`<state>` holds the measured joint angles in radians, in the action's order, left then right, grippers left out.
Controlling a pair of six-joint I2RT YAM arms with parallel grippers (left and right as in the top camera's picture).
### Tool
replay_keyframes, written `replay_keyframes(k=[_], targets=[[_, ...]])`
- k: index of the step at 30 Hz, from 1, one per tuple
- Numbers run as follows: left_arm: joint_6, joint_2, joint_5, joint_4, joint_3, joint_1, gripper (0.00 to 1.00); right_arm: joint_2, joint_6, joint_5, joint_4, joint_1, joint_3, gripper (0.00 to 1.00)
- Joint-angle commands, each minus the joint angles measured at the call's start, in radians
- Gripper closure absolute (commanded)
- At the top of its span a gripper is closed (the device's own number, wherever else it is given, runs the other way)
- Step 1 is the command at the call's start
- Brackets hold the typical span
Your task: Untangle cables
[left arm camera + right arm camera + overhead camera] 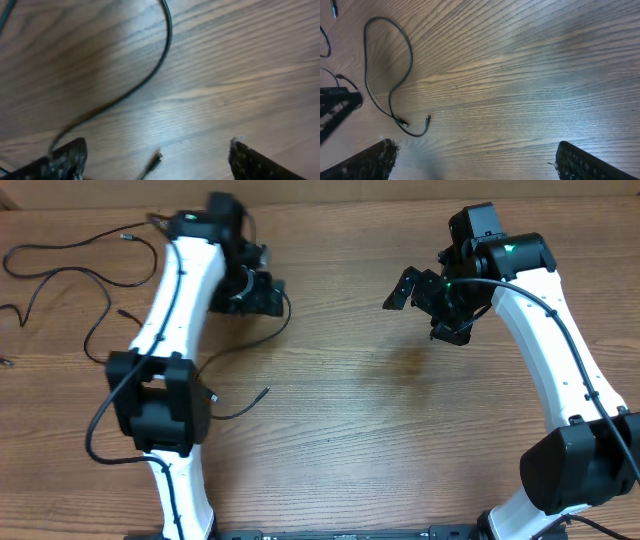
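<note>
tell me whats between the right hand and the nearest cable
Nothing but bare wooden table. The overhead view shows no other object on the stretch from the right hand to the nearest cable.

Wood-grain surface [380, 435], brown, with a soft glare patch near the middle. Thin black cables [60, 275] lay loose in open loops toward the far left corner, some reaching the left edge. A separate cable [411, 55] curved in one long loop nearer the middle, its plug end [265, 391] resting flat on the wood.
</note>
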<state>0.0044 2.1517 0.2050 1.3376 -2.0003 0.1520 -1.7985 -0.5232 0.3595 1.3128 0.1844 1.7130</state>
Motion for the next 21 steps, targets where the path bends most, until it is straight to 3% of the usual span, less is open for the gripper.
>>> replay_keyframes(k=[1, 4, 9, 21], targets=[[0.037, 0.003, -0.204, -0.055, 0.058, 0.069, 0.1, 0.011, 0.005, -0.003, -0.002, -0.001, 0.016, 0.0], [0.092, 0.003, -0.216, -0.143, 0.121, 0.1, 0.07, 0.011, 0.005, -0.003, -0.002, -0.001, 0.016, 0.0], [0.105, 0.003, -0.212, -0.234, 0.164, 0.104, 0.15, 0.011, 0.005, -0.003, -0.002, -0.001, 0.016, 0.0], [0.12, 0.02, -0.178, -0.304, 0.258, 0.105, 0.19, 0.011, 0.005, -0.003, -0.002, -0.001, 0.016, 0.0]])
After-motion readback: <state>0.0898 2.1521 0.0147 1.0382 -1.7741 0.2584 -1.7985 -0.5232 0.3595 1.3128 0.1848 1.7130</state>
